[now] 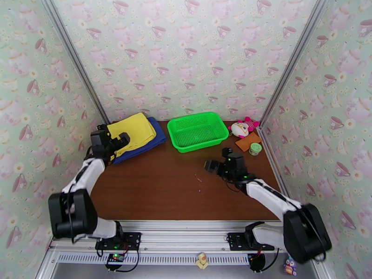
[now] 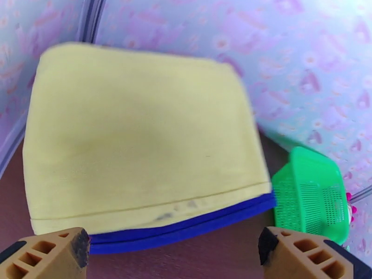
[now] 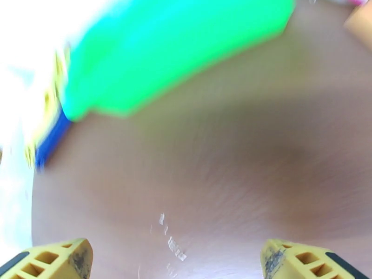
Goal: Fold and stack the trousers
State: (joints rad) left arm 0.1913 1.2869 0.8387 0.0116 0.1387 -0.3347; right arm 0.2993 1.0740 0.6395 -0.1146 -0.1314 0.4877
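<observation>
The yellow trousers (image 1: 133, 129) lie folded flat on top of a dark blue folded cloth (image 1: 148, 144) at the back left of the table. In the left wrist view the trousers (image 2: 139, 140) form a neat rectangle, with the blue cloth (image 2: 186, 229) peeking out under the near edge. My left gripper (image 1: 119, 141) sits open just at the stack's near left edge; its fingertips (image 2: 69, 249) hold nothing. Over the table's middle right, my right gripper (image 1: 211, 166) is open and empty, and its view of the wood is blurred.
A green basket (image 1: 197, 131) stands at the back centre, right of the stack. A pink and white plush toy (image 1: 244, 128), a brown card (image 1: 248, 142) and a small round green-lidded pot (image 1: 255, 149) sit at the back right. Patterned walls close in the sides.
</observation>
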